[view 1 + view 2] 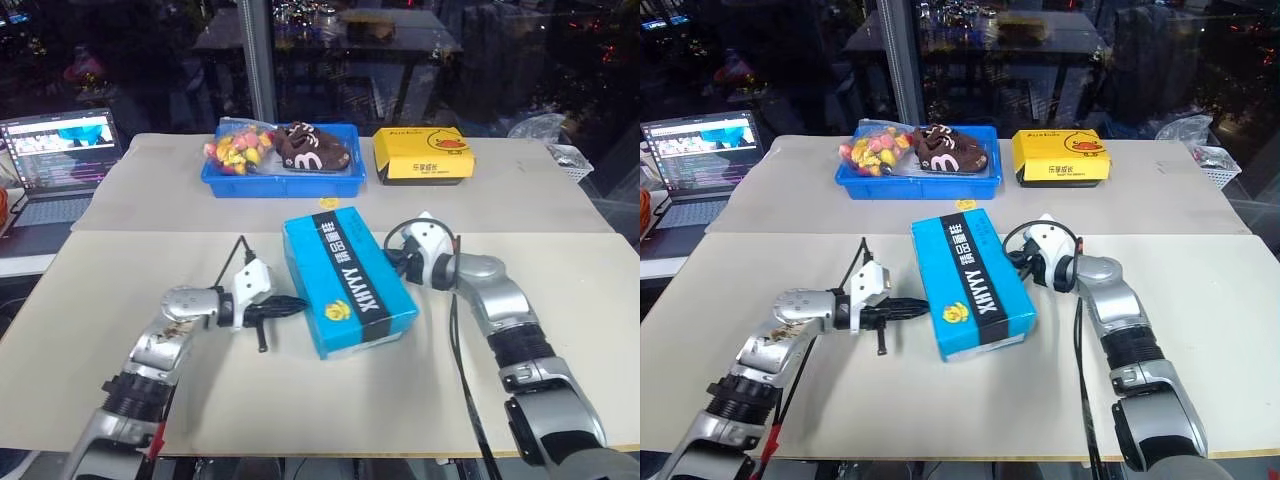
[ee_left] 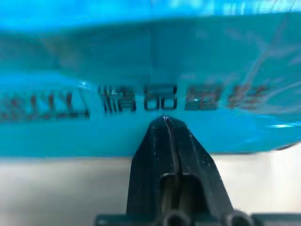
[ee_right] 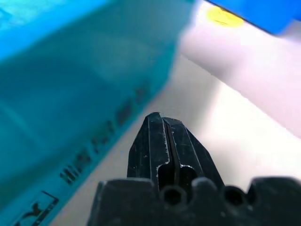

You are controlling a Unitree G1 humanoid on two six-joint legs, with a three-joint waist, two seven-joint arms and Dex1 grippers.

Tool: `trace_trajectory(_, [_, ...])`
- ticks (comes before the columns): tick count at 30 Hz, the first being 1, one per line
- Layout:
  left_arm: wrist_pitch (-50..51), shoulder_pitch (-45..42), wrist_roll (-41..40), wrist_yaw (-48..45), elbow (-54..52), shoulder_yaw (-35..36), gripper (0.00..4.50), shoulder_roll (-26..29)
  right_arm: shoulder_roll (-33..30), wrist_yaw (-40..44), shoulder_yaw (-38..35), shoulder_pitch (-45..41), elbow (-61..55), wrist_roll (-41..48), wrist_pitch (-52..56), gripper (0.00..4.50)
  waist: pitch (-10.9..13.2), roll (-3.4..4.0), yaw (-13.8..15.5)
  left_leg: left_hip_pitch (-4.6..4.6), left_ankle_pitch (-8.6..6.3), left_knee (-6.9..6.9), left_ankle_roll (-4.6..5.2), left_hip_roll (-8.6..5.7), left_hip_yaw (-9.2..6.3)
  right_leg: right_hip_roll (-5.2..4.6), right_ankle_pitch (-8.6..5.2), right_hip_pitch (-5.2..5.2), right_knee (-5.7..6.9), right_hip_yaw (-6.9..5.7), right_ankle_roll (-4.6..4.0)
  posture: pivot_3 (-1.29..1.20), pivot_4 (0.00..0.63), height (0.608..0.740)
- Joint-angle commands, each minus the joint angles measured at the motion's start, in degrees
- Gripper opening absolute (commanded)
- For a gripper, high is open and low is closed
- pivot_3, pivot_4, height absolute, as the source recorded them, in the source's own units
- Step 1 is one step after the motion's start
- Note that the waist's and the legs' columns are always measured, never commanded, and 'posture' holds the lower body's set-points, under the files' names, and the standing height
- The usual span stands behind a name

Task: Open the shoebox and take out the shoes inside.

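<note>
1. Blue and shiny, the shoebox point(image 1: 346, 281) lay in the middle of the near table point(image 1: 120, 290) with its lid down, a black stripe with white letters running along the top.
2. A small yellow logo point(image 1: 339, 311) sat on the lid near the front end.
3. The left gripper point(image 1: 296, 305) pointed at the box's left side, with its tip right by the wall, and its two black fingers point(image 2: 165, 141) were pressed together, holding nothing.
4. The right gripper point(image 1: 1018, 257) sat close to the box's right side, near the far end, and its fingers point(image 3: 162, 141) were pressed together too, holding nothing.
5. Behind the box was a blue tray point(image 1: 283, 181) with colourful little things and a brown plush toy point(image 1: 312, 148) in it.
6. A yellow duck box point(image 1: 422, 155) sat next to the tray.
7. A laptop point(image 1: 58, 160) stood open at the far left.
</note>
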Motion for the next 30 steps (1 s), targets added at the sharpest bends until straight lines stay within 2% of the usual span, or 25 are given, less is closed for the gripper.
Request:
trace_trajectory(1, [-0.5, -2.0, -1.0, 3.6, -7.0, -2.6, 0.0, -5.1, -1.2, 6.7, 3.4, 5.9, -14.9, 3.6, 6.2, 0.03, 0.0, 0.0, 0.3, 0.0, 0.0, 0.0, 0.0, 0.01, 0.0, 0.01, 0.0, 0.0, 0.0, 0.0, 0.0, 0.0, 0.15, 0.74])
trace_trajectory(6, [-2.1, -1.5, 3.9, 8.8, -5.9, -5.4, 0.0, -9.3, -8.6, 9.9, 1.0, 19.0, -35.2, 11.3, 20.1, 0.03, 0.0, 0.05, 1.0, 0.0, 0.0, 0.15, 0.0, -0.08, 0.0, -0.08, -0.03, 0.12, -0.03, 0.0, 0.05, 0.0, 0.15, 0.74])
trace_trajectory(9, [0.5, 0.5, 4.2, 12.4, -6.6, -6.8, 0.0, -13.5, -10.2, 8.7, -1.0, 24.8, -39.6, 12.1, 22.1, 0.03, 0.0, 0.02, 1.3, 0.02, -0.03, 0.4, 0.03, -0.06, 0.0, -0.06, -0.21, 0.25, -0.04, 0.0, 0.42, 0.0, 0.15, 0.74])
trace_trajectory(13, [4.5, 1.1, 1.5, 15.2, -5.9, -4.4, 0.0, -17.0, -10.2, 5.5, -3.5, 26.0, -34.0, 7.9, 19.1, 0.03, -0.1, -0.04, 1.5, 0.53, -0.05, 0.51, 0.01, -0.06, 0.01, -0.06, -0.19, 0.91, -0.24, -0.01, 0.55, 0.0, 0.15, 0.74])
trace_trajectory(17, [11.2, 1.1, -3.1, 11.6, -6.0, -5.2, 0.0, -17.3, -12.4, 3.7, -5.4, 24.0, -25.5, 3.0, 13.1, 0.03, -0.2, -0.17, 1.4, 0.63, -0.05, 0.61, 0.01, -0.06, 0.02, -0.06, -0.15, 1.05, -0.34, 0.0, 0.48, 0.0, 0.15, 0.74])
trace_trajectory(22, [16.2, -0.3, -6.3, 8.2, -5.2, -6.5, 0.0, -16.5, -15.4, 4.5, -7.6, 21.7, -22.4, 2.7, 10.5, 0.03, -0.3, -0.25, 1.8, 0.47, -0.04, 0.78, 0.01, -0.15, 0.06, -0.17, -0.2, 1.08, -0.39, 0.01, 0.38, 0.0, 0.15, 0.74])
trace_trajectory(24, [16.8, -1.1, -6.4, 7.1, -4.5, -6.8, 0.0, -16.4, -17.1, 5.3, -8.7, 20.8, -22.2, 3.0, 10.5, 0.03, -0.3, -0.23, 1.8, 0.37, -0.04, 0.79, 0.02, -0.15, 0.06, -0.16, -0.05, 1.02, -0.42, 0.02, 0.64, 0.0, 0.15, 0.74])
trace_trajectory(30, [13.2, -3.7, -4.1, 5.5, -0.1, -8.5, 0.0, -17.2, -21.4, 6.8, -12.4, 20.4, -23.9, 5.2, 12.8, 0.03, -0.2, -0.1, 1.7, 0.18, -0.04, 0.53, 0.03, -0.13, 0.07, -0.14, -0.12, 0.75, -0.44, 0.01, 0.64, 0.0, 0.15, 0.74])
